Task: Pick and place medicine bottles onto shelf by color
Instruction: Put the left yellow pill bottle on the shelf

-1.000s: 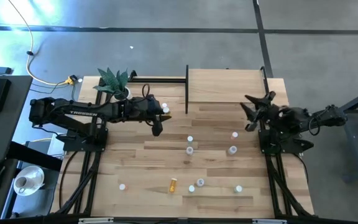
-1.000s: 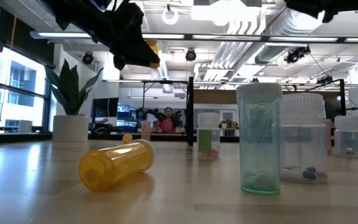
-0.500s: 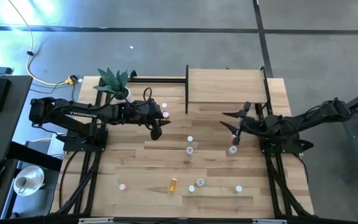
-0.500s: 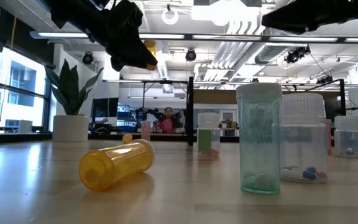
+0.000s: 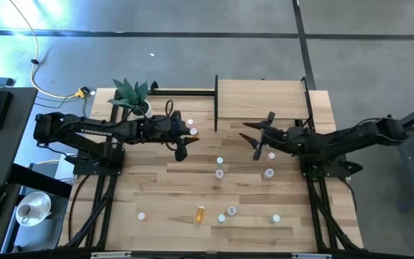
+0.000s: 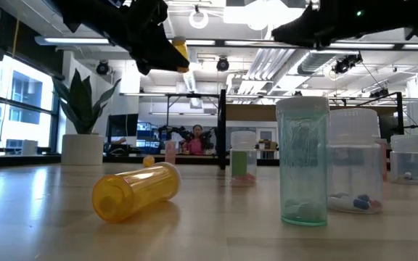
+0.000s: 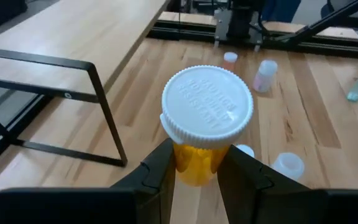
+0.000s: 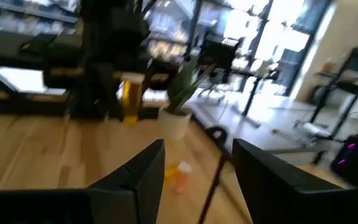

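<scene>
Two dark arms reach over the planked wooden bench (image 5: 157,180); the left claw (image 7: 194,168), held above the boards beside the smooth, pale shelf (image 5: 261,99), is clamped on a translucent orange bottle (image 7: 199,155) with a ribbed white cap. Farther right, loose cylindrical bottles (image 5: 219,173) dot the bench, one orange bottle (image 6: 135,190) lying on its side; the right claw (image 5: 257,140) hangs part open just in front of the shelf, gripping nothing.
</scene>
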You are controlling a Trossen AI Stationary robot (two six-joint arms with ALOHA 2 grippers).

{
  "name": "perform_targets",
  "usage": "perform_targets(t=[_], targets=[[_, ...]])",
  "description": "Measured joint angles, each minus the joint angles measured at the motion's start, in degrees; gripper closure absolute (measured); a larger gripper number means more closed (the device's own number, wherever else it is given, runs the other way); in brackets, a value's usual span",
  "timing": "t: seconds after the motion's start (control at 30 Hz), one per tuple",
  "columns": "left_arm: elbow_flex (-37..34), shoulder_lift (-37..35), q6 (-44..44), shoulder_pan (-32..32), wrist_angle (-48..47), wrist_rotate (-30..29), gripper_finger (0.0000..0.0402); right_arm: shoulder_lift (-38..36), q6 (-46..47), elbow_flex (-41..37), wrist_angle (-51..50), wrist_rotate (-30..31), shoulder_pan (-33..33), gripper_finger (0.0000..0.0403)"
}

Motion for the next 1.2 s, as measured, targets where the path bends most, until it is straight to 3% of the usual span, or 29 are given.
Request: perform_targets(t=[0.27,0.47,0.8,1.2], targets=[[0.00,0.00,5.65,-0.07,-3.62,-0.02,0.0312,9.97,0.51,5.77,-0.43,-2.93,-1.47,0.0196],[0.00,0.00,5.84,-0.07,-1.82,-0.08,0.0312,17.98,-2.35,13.49,-1.04,-9.00,-1.91,0.0187],[0.00,0.00,5.84,-0.09,-2.44,-1.15,0.0312,28.85,-5.29,21.30,-3.10,-9.45,-1.91,0.0187],[0.04,3.24,5.49,-0.20,-3.48,-1.33,0.0312,31.03,-6.11,22.85,-0.38,-9.56,-1.91,0.0187]])
